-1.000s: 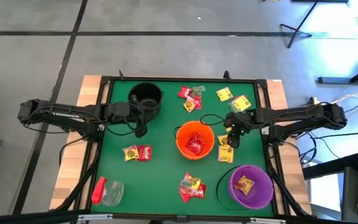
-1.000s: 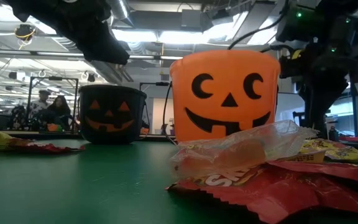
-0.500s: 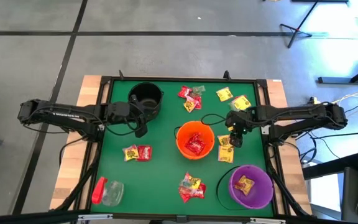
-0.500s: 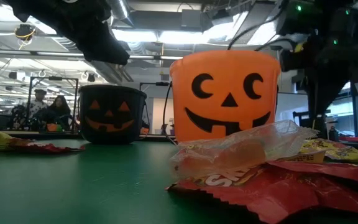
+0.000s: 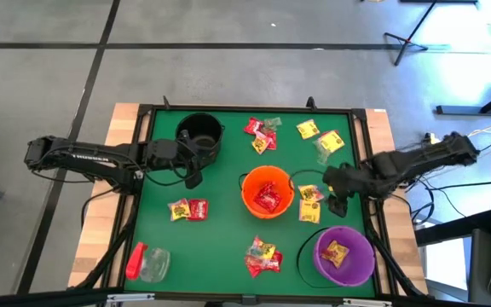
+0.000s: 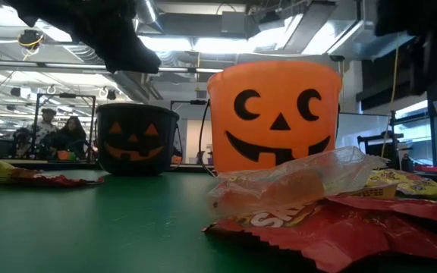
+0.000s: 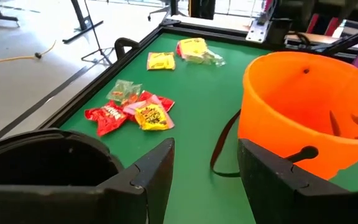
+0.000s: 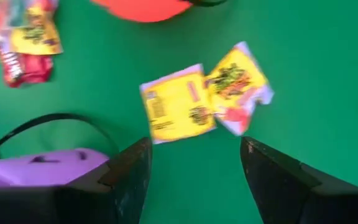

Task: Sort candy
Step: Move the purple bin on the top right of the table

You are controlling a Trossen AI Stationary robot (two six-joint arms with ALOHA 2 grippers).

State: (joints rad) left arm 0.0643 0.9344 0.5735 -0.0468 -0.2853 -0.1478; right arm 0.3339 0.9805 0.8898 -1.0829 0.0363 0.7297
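Candy packets lie in groups on the green table: red and yellow ones at the far middle (image 5: 261,135), yellow ones at the far right (image 5: 331,141), two yellow ones (image 5: 310,203) beside the orange bucket (image 5: 268,192), a pair at the left (image 5: 187,209), and a pile near the front (image 5: 262,256). My right gripper (image 5: 339,203) hangs open above the table just right of the two yellow packets (image 8: 176,102), holding nothing. Beside the black bucket (image 5: 200,132), my left gripper (image 5: 193,175) is held open and empty, facing the orange bucket (image 7: 309,118).
The orange bucket holds red candy. A purple bucket (image 5: 343,254) at the near right holds one packet. A clear jar with a red cap (image 5: 147,263) lies at the near left. The table has a raised black rim (image 5: 135,213). People stand far behind the table (image 6: 59,129).
My right gripper has risen and swung from over the two yellow packets toward the table's right and near edges, turning as it went; it stays open and empty. The packets lie where they were.
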